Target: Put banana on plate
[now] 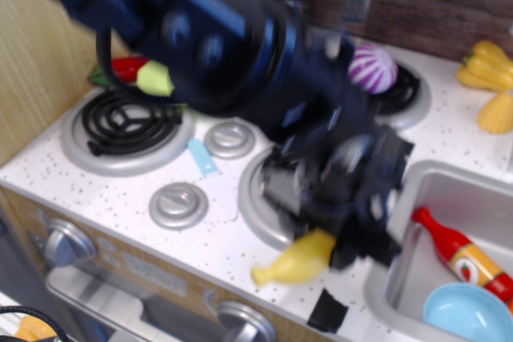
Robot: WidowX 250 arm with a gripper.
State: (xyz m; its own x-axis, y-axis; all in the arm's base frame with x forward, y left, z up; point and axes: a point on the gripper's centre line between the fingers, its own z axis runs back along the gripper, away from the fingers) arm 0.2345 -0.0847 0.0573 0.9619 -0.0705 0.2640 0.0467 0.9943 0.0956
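Note:
The frame is blurred by motion. The yellow banana (298, 260) hangs just above the counter's front edge, stem end pointing left. Its right end is in my dark gripper (346, 239), which looks shut on it. The arm crosses the view from the upper left and hides the rear left burner. A sliver of the lime-green plate (155, 78) shows at the back left under the arm, with a red item (122, 66) beside it.
A purple striped ball (372, 68) sits on the rear right burner. A yellow pepper (485, 65) and corn cob (495, 112) lie far right. The sink (449, 186) holds a red bottle (460, 257) and a light blue bowl (468, 315). A black patch (327, 311) lies at the front edge.

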